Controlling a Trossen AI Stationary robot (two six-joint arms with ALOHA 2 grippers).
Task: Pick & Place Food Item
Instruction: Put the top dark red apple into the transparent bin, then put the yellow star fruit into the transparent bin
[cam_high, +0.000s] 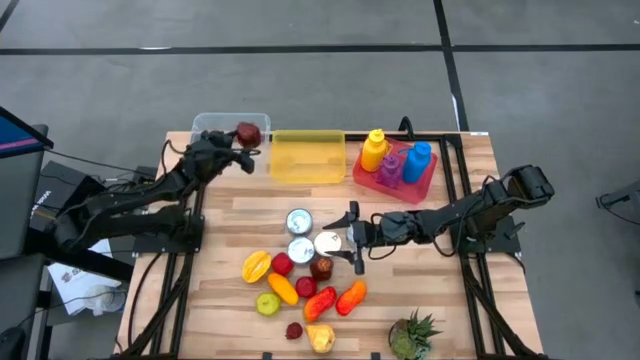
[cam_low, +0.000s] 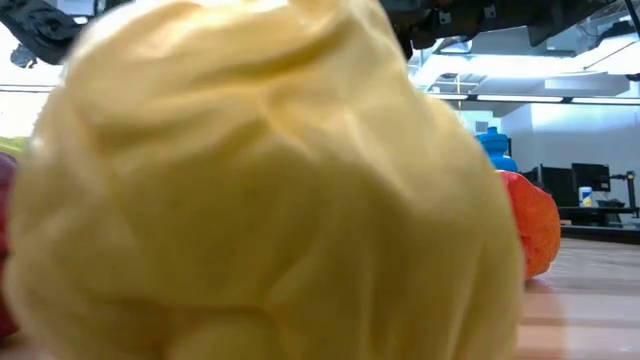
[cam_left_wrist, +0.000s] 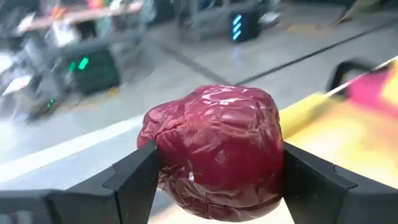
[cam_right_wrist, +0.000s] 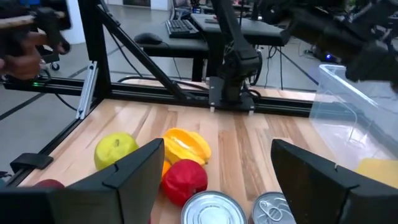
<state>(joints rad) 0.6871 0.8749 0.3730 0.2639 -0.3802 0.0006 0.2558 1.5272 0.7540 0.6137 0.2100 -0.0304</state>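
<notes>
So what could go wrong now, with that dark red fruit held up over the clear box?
The left gripper holds the dark red fruit only by its sides, above the clear bin near its edge, so it might slip or land outside. The open right gripper hovers by the cans, close to the crowded fruit pile, and could nudge a neighbour.

The fruit (cam_left_wrist: 211, 149) is dark red and shiny. The bin (cam_high: 307, 156) is clear. The worktop (cam_high: 440, 300) is light wood with stripes. The apple (cam_right_wrist: 115, 150) is yellow-green.

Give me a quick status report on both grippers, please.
Left gripper shut on dark red food item, over clear bin. Right gripper open, hovering beside cans. Nothing in the way.
</notes>
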